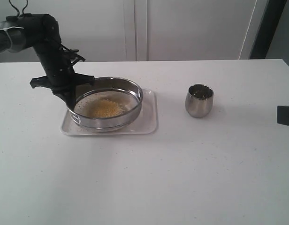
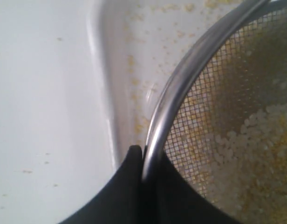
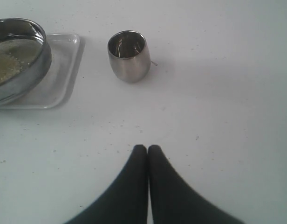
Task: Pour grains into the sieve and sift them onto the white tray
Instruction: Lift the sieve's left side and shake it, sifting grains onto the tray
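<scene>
Grains [image 1: 107, 108] lie in the sieve [image 1: 130, 93] on the white tray [image 1: 149, 123] in the exterior view, just beside the left claw [image 1: 69, 96] at its rim. Left wrist view: that claw's fingers [image 2: 127, 179] pinch the steel rim, with kernels on the mesh inside and yellow specks on the tray outside. Right wrist view: the right claw [image 3: 147, 148] is pressed together, empty, over the bench [image 3: 218, 116], with the sieve well ahead.
</scene>
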`<state>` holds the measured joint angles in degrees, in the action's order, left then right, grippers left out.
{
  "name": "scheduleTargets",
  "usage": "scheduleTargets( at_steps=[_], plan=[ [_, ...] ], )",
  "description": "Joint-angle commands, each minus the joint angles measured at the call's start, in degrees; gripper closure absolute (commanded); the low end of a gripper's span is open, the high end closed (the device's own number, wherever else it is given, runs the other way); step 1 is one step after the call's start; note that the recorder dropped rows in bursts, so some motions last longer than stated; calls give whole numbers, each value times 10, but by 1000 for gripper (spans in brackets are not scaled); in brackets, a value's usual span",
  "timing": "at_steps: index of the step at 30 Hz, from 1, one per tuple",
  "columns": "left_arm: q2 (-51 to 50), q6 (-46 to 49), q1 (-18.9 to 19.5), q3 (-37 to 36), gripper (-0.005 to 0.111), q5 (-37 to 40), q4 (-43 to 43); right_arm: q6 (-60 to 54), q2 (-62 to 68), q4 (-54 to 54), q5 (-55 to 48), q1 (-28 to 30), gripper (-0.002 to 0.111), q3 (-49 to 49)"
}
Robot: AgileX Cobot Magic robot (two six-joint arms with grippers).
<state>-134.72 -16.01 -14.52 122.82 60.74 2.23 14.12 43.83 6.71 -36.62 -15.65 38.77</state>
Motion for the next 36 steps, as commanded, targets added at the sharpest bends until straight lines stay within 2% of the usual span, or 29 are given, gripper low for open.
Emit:
scheduleTargets(
  at_steps=[1,5,8,12,14,17,19,21,23,26,28,30,31,32,34,36],
  plan=[
    [22,-12,13,6,107,5,52,-4,-3,7,3,3,108,-2],
    [22,32,-13,6,107,-26,133,-4,-3,7,3,3,108,-2],
    [24,44,-22,6,107,-37,110,-4,-3,7,3,3,108,-2],
    [24,-7,2,6,107,-6,43,-4,-3,7,3,3,108,-2],
    [24,-12,6,6,107,-5,72,-4,-3,7,3,3,108,-2],
    [24,56,-18,6,107,-28,124,-4,-3,6,3,3,108,-2],
    [28,66,-23,6,107,-41,65,-4,-3,6,3,3,108,-2],
    [29,-19,-10,6,107,-29,-22,-4,-3,6,3,3,108,-2],
    [29,-60,3,6,107,-2,-12,-4,-3,6,3,3,108,-2],
    [28,30,-10,6,107,-8,74,-4,-3,6,3,3,108,-2],
    [34,56,-22,6,107,-28,27,-4,-3,6,3,3,108,-2],
    [40,-19,-10,6,107,-25,-66,-4,-3,6,3,3,108,-2],
    [40,-73,4,6,107,-12,-83,-4,-3,6,3,3,108,-2],
    [41,-93,15,6,107,0,-66,-4,-3,6,3,3,108,-2],
    [40,-43,27,4,107,-1,52,-4,-3,6,3,3,108,-2],
    [34,31,6,3,107,-21,136,-4,-3,6,3,3,108,-2]
  ],
)
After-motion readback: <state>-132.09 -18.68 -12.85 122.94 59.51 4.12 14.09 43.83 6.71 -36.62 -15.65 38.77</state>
